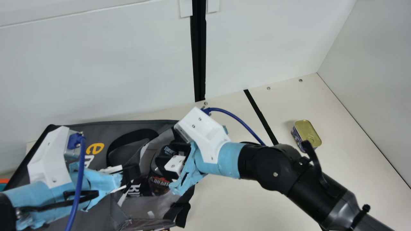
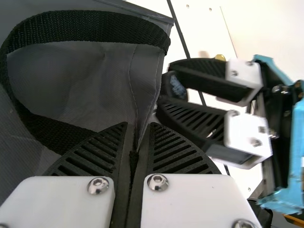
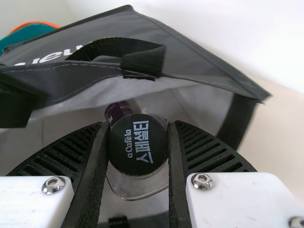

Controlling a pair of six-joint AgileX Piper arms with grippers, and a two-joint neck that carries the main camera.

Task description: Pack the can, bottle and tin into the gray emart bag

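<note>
Gray fabric first: the gray emart bag [image 1: 74, 130] lies at the left of the main view, its mouth spread toward the middle, with a loop of black strap [image 2: 85, 28] along it in the left wrist view.

Left gripper [image 1: 136, 172]: at the bag's mouth, fingers clenched on a fold of the bag. In the left wrist view the fold runs down between the two ribbed fingers, just beside the strap.

Right gripper [image 1: 164, 157]: over the open mouth, closed around the black cap [image 3: 137, 145] of the bottle. One finger touches each side of the cap, lettering facing the wrist camera. The bottle [image 1: 159, 185], clear with a dark and reddish label, hangs or stands within the mouth; cannot tell whether its base touches the bag's floor.

Can [image 3: 117, 112]: dark purple, inside the bag, near the bottle. Its lower part is hidden behind the cap in the right wrist view.

Tin [image 1: 307, 133]: out on the cream table [image 1: 224, 205], well apart from the bag, beyond the right arm in the main view. Gold lid up, dark printed side partly showing. A black strip [image 1: 260, 114] runs over the table between tin and bag.

At the main view's left edge, beside the bag, a teal thing with an orange rim [image 1: 4, 181], mostly cut off.
</note>
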